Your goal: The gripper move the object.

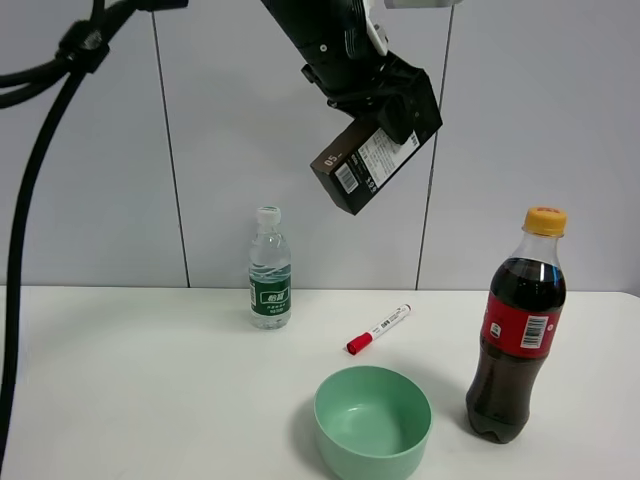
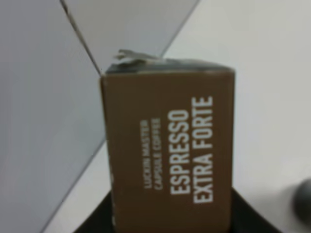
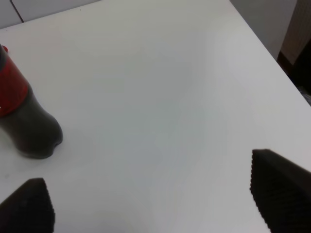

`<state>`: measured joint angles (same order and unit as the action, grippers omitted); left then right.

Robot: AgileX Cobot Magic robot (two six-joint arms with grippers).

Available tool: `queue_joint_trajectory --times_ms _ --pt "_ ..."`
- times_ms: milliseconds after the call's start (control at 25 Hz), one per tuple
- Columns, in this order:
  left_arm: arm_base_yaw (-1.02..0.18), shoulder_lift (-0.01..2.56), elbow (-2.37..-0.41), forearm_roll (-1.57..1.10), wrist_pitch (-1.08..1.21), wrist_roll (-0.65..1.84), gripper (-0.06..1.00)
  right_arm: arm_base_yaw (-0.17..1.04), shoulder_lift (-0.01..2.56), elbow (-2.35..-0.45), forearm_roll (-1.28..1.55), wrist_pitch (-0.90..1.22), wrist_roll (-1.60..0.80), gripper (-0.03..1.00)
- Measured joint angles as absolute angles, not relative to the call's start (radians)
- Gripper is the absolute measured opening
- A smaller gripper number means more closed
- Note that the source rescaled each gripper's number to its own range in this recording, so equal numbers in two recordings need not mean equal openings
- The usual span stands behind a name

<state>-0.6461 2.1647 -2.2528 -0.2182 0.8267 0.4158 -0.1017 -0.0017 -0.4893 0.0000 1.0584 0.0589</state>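
The left fingers (image 1: pixel 392 125) pinch the carton (image 1: pixel 365 165) around its middle. They hold it high in the air, well above the white tabletop (image 1: pixel 120 400), in front of the grey wall (image 1: pixel 90 180). The carton hangs tilted, its lower end pointing down toward the side of the small water bottle (image 1: pixel 269 270). In the left wrist view its brown face fills the lower middle of the frame, with a ragged torn flap (image 2: pixel 130 56) at the far end. The right fingers (image 3: pixel 279 194) are spread wide with nothing between them, over bare tabletop near the cola bottle (image 1: pixel 518 330).

Your main risk is a drop. The carton sticks out on both sides of the grip, so its weight can make it swivel or slide out if you swing the arm fast. The red-capped marker (image 1: pixel 378 329) and the green bowl (image 1: pixel 372 420) seem to lie roughly under it. A fall would likely land near them and could send the marker rolling. Squeezing harder is no safe cure, because thin card can buckle.

When you lower the carton, the low end arrives first. It may clip the water bottle or the cola bottle, both tall, narrow and easy to topple. Choose an open patch of tabletop and come down slowly.
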Motion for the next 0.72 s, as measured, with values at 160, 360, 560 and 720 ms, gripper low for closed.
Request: queue_joint_trajectory --times_ms 160,360,560,720 --pt "-0.649 2.197 -2.253 -0.221 0.729 0.428 0.00 -0.102 -0.002 -0.489 0.000 1.058 0.059 1.00" --pt "-0.669 2.227 -2.253 -0.243 0.672 0.523 0.00 -0.102 -0.002 -0.489 0.000 1.058 0.059 1.00" --pt "-0.696 2.266 -2.253 -0.328 0.668 0.830 0.00 -0.102 -0.002 -0.489 0.000 1.058 0.059 1.00" --pt "-0.712 2.301 -2.253 -0.379 0.670 1.048 0.00 -0.102 -0.002 -0.489 0.000 1.058 0.059 1.00"
